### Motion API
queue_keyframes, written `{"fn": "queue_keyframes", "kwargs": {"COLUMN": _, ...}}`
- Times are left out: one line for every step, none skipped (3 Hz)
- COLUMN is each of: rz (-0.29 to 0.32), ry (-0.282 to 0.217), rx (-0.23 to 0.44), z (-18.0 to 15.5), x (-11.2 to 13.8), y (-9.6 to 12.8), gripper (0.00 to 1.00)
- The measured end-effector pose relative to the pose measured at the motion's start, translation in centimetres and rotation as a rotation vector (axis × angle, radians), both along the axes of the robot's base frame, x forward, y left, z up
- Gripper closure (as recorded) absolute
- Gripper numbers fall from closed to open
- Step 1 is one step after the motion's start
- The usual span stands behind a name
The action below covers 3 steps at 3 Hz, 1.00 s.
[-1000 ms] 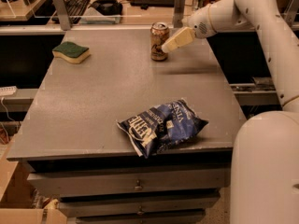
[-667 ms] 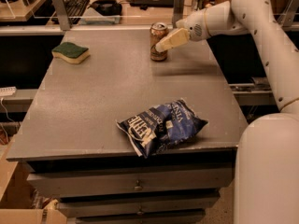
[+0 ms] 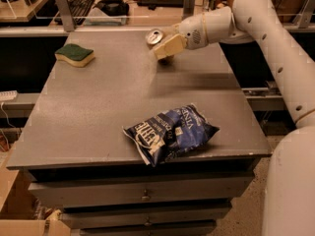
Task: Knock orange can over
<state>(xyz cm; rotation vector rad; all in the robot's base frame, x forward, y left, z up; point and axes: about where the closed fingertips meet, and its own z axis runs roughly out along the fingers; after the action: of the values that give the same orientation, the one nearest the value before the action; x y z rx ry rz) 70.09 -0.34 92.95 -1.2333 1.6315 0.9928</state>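
Soft, even light falls from above on the grey counter (image 3: 98,112); the background beyond it sits dimmer and warmer. The gripper (image 3: 167,46), at the counter's far edge against the tilted orange can (image 3: 156,36), throws a small faint shadow beneath. The can's silver top glints, and the blue chip bag (image 3: 172,132) shows mild glare.

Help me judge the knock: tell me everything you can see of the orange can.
The orange can shows mainly its silver metal top with pull tab, tipped toward the camera, so it leans well off upright. The cream gripper covers nearly all its body and seems to press on it. It is at the far middle of the grey table.
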Motion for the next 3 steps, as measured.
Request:
{"fn": "queue_keyframes", "kwargs": {"rz": 0.109, "ry": -0.025, "rx": 0.035, "z": 1.8, "x": -3.5, "y": 1.9, "gripper": 0.00}}
{"fn": "queue_keyframes", "kwargs": {"rz": 0.173, "ry": -0.033, "rx": 0.047, "z": 2.6, "x": -6.0, "y": 2.8, "gripper": 0.00}}
{"fn": "queue_keyframes", "kwargs": {"rz": 0.158, "ry": -0.046, "rx": 0.034, "z": 2.9, "x": -6.7, "y": 1.4, "gripper": 0.00}}
